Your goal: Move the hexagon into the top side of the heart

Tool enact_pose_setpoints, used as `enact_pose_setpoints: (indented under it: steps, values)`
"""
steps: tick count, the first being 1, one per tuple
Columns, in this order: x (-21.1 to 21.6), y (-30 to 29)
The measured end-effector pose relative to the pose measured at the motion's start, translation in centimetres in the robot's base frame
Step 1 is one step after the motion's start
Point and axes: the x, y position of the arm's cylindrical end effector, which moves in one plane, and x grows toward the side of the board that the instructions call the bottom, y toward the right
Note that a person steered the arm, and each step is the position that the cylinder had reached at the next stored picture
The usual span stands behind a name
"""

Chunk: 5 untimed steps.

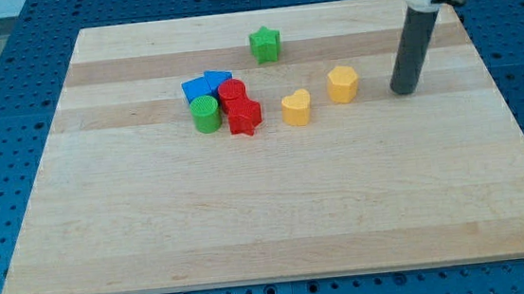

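A yellow hexagon [343, 83] lies on the wooden board, right of centre toward the view's top. A yellow heart [297, 108] lies just to its lower left, with a small gap between them. My tip [404, 90] rests on the board to the right of the hexagon, about a block's width away and not touching it. The rod rises from it toward the view's top right.
A green star [265, 44] lies near the view's top centre. A cluster sits left of the heart: a blue cube [198, 88], a blue triangle [217, 78], a green cylinder [206, 114], a red cylinder [232, 92] and a red star [245, 116]. The board's right edge [516, 115] is near the tip.
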Motion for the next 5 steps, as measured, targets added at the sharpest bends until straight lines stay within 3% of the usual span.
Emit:
enact_pose_setpoints:
  steps: [2, 3, 5]
  values:
    - [-1.0, -10.7]
    - [-1.0, -12.6]
    - [-2.9, -8.7]
